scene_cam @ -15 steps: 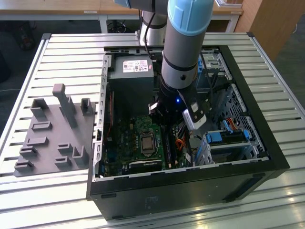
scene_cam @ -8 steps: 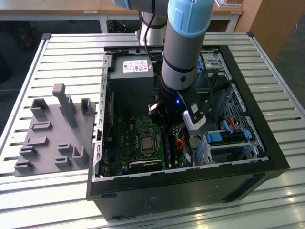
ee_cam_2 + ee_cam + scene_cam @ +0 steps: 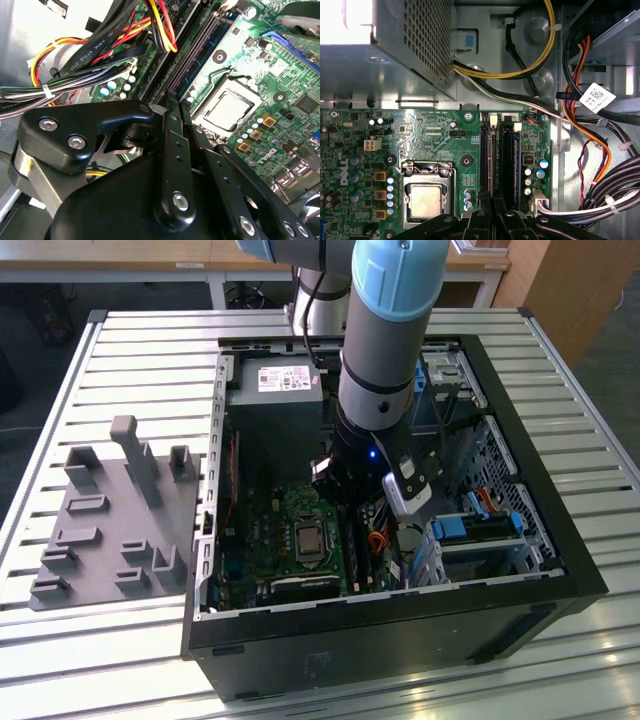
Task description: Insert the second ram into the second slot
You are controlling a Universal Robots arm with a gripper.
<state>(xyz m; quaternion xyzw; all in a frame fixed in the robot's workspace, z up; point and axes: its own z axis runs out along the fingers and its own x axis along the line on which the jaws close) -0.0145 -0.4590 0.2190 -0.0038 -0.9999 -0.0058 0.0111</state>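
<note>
My gripper (image 3: 345,478) reaches down into the open computer case (image 3: 560,570), just above the memory slots (image 3: 353,545) on the green motherboard (image 3: 270,530). In both wrist views its black fingers (image 3: 175,125) are closed on the edge of a ram stick, tips in line with one long dark slot (image 3: 486,160) that has a white latch at its end. I see the ram stick between them. A dark-blue ram stick (image 3: 518,160) stands seated in a neighbouring slot, and shows side-on as a blue stick (image 3: 220,45) in the second wrist view. I cannot tell whether it is the second ram.
The processor socket (image 3: 426,197) lies beside the slots. Bundles of coloured cables (image 3: 592,150) crowd the other side, near the blue drive-bay latches (image 3: 470,528). The power supply (image 3: 275,390) fills the case's far end. A grey fixture plate (image 3: 110,520) lies at the exterior view's left.
</note>
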